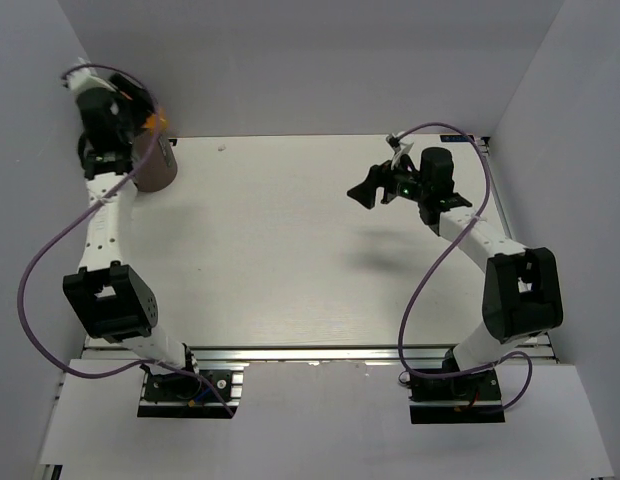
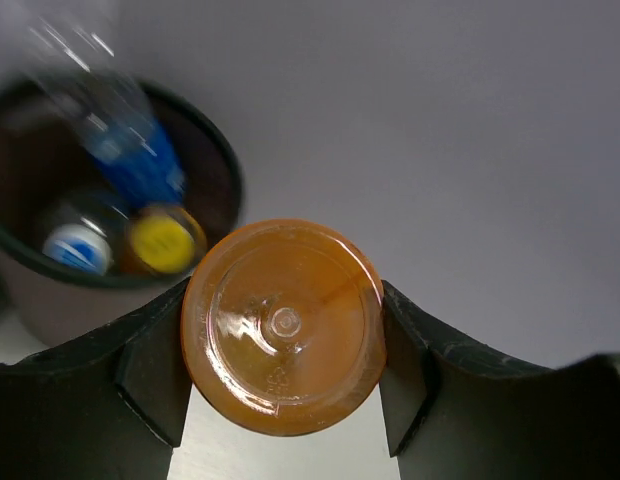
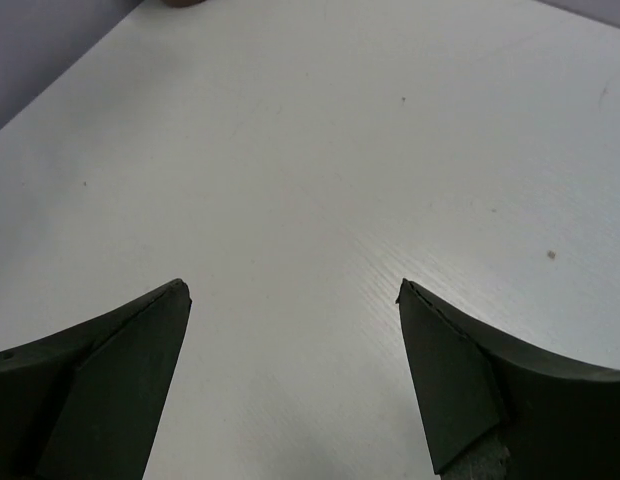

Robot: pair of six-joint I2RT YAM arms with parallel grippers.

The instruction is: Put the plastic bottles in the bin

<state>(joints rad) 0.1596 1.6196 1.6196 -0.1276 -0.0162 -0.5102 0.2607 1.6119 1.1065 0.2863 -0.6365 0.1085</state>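
- Left wrist view: the left pincer [image 2: 285, 335] is pinching an orange bottle [image 2: 283, 300], one dark finger pressed against each side of its round body.
- That bottle shows its moulded base, with a small nub at the centre, straight to the wrist camera. Its long axis therefore runs away from the camera along the fingers, and its cap end is hidden.
- Just beside the held bottle, up and to the left in this view, stands the bin [image 2: 228, 195], upright with its dark mouth open. The bottle's edge overlaps the bin's rim in the picture; whether they touch cannot be told.
- Inside the bin a blue-labelled bottle [image 2: 140, 165] leans with its clear neck pointing up and out, blurred. A yellow-capped bottle [image 2: 162, 242] sits beside it, cap toward the camera, and a third bottle [image 2: 78, 248] shows a pale blue-and-white end.
- From the top external view, the left arm reaches to the far left corner of the desk [image 1: 290, 250], where the bin stands against the wall. A bit of orange shows at the bin's far rim.
- The right pincer [image 3: 292, 290] is spread wide with nothing between its fingers. It hangs over the far right part of the desk, well apart from the bin.
- The desk is a plain white board with a few tiny specks.
- Pale grey walls [image 1: 320, 60] close it in at the back and on both sides.
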